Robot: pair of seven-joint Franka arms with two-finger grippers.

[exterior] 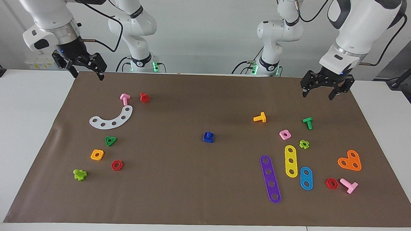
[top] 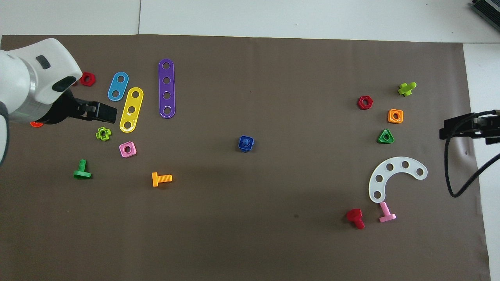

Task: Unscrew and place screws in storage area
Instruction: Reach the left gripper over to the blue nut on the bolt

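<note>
The screw (exterior: 208,136) is a small dark-blue bolt standing in a blue square nut, in the middle of the brown paper mat (exterior: 189,190). From overhead the screw (top: 245,143) shows as a round core in the square nut on the mat (top: 250,234). My left gripper (exterior: 317,96) hangs open and empty over the mat's edge at the left arm's end, and in the overhead view the left gripper (top: 104,112) covers the parts there. My right gripper (exterior: 87,75) hangs open and empty over the mat's edge at the right arm's end, and the right gripper (top: 455,128) shows overhead.
Toward the left arm's end lie an orange bolt (exterior: 260,117), a green bolt (exterior: 308,123), a pink nut (exterior: 285,134), purple (exterior: 270,179), yellow (exterior: 291,161) and blue (exterior: 306,178) strips, and an orange plate (exterior: 350,161). Toward the right arm's end lie a white curved strip (exterior: 111,118), pink (exterior: 124,99) and red (exterior: 144,97) bolts, and several nuts.
</note>
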